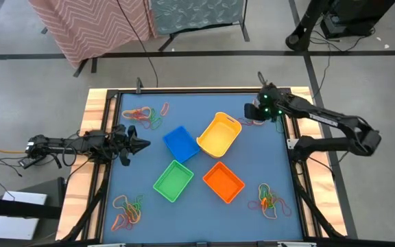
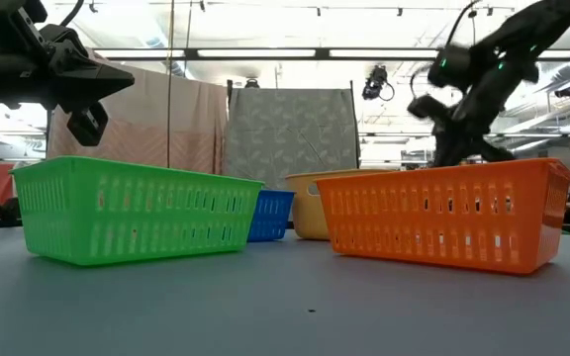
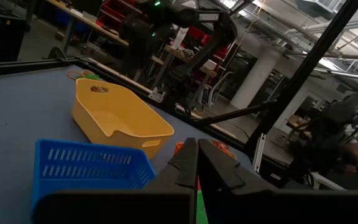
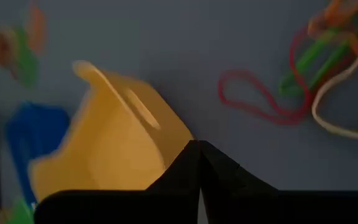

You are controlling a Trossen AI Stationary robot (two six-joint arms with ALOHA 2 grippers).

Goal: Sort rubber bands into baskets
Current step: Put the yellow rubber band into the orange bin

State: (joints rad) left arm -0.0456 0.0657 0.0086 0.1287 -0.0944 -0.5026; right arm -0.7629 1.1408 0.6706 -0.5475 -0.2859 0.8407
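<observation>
The right gripper point(image 1: 254, 112) hung over the far right part of the bench point(image 1: 149, 161), jaws together w/ nothing in them, by a red rubber band point(image 4: 260, 99) & the yellow basket point(image 1: 219, 134). The left gripper point(image 1: 145, 144) waited at the left edge, jaws together. Blue point(image 1: 180, 143), green point(image 1: 173, 180) & orange point(image 1: 223, 182) baskets sat mid-bench; band piles lay near the corners.

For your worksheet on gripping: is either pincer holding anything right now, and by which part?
Nothing is held. The left pincer and the right pincer are both shut with nothing between their tips.
</observation>
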